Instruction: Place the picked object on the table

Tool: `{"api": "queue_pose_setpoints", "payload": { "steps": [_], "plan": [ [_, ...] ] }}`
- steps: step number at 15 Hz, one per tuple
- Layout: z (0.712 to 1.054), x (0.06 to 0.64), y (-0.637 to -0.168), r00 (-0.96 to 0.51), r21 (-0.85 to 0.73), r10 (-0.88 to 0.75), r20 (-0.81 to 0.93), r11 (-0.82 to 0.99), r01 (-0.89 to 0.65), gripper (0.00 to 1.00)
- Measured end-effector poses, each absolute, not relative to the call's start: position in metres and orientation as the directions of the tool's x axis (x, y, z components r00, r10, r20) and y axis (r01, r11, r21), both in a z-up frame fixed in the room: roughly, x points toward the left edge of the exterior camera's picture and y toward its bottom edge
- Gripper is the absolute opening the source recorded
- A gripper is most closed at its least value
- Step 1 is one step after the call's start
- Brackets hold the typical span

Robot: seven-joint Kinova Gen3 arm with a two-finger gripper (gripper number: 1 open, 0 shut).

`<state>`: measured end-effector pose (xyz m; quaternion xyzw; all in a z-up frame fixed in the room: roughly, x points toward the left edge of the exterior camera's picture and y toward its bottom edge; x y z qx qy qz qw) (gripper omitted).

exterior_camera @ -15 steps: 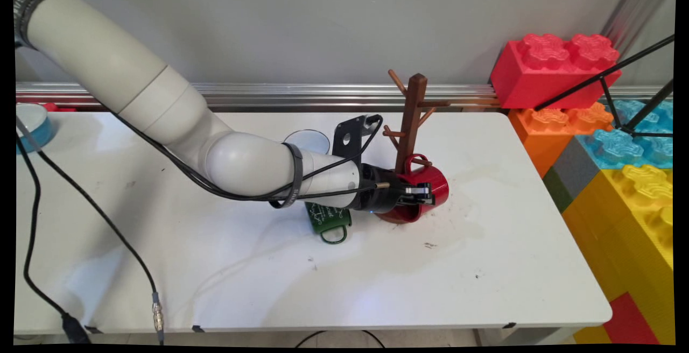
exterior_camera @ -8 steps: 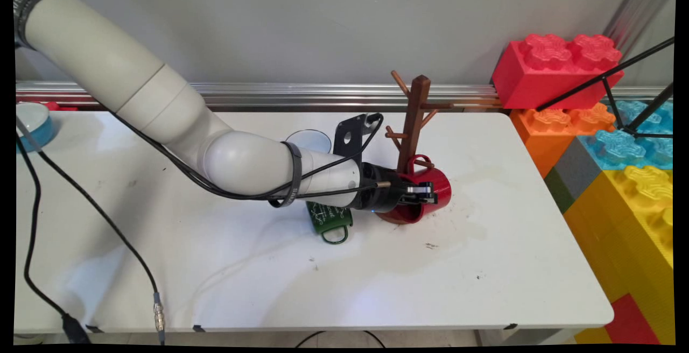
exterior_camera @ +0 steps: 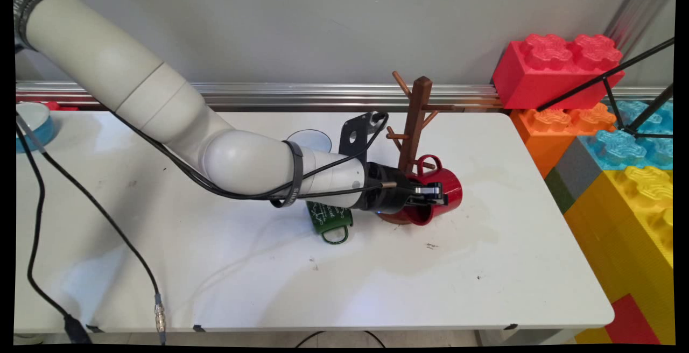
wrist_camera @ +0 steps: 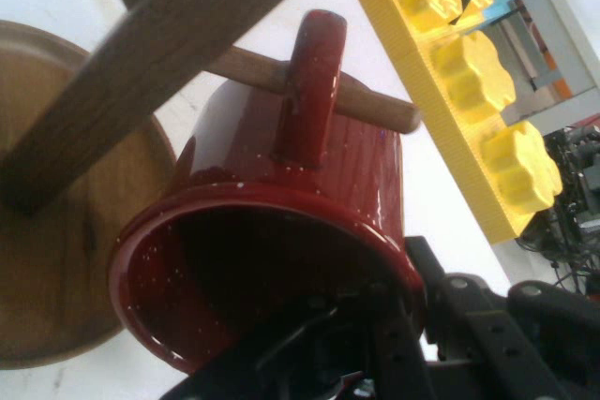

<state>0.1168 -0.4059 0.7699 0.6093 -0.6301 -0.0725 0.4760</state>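
My gripper (exterior_camera: pixel 430 194) is shut on the rim of a red mug (exterior_camera: pixel 444 194), one finger inside the mug and one outside. The mug lies on its side against a brown wooden mug tree (exterior_camera: pixel 415 121), and its handle (exterior_camera: pixel 429 160) is hooked over a low peg. In the hand view the red mug (wrist_camera: pixel 281 222) fills the middle, its handle (wrist_camera: pixel 309 91) looped over the peg (wrist_camera: pixel 375 108), with the tree's round base (wrist_camera: pixel 56 269) at the left. The gripper (wrist_camera: pixel 375 325) grips the rim at the bottom.
A green mug (exterior_camera: pixel 328 219) lies on its side under the arm's wrist. A pale glass cup (exterior_camera: pixel 308 140) stands behind the arm. A blue bowl (exterior_camera: pixel 31 124) sits at the table's far left. Big toy bricks (exterior_camera: pixel 603 127) are stacked past the table's right edge.
The gripper has moved right with the red mug, but the mug tree has hardly moved.
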Motion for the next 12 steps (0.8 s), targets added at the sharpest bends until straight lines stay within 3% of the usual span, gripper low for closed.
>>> {"api": "queue_pose_setpoints", "payload": {
  "steps": [12],
  "plan": [
    [0.786,0.102,-0.388,0.163,0.712,-0.850,0.500,0.296,-0.637,0.00]
  ]
}}
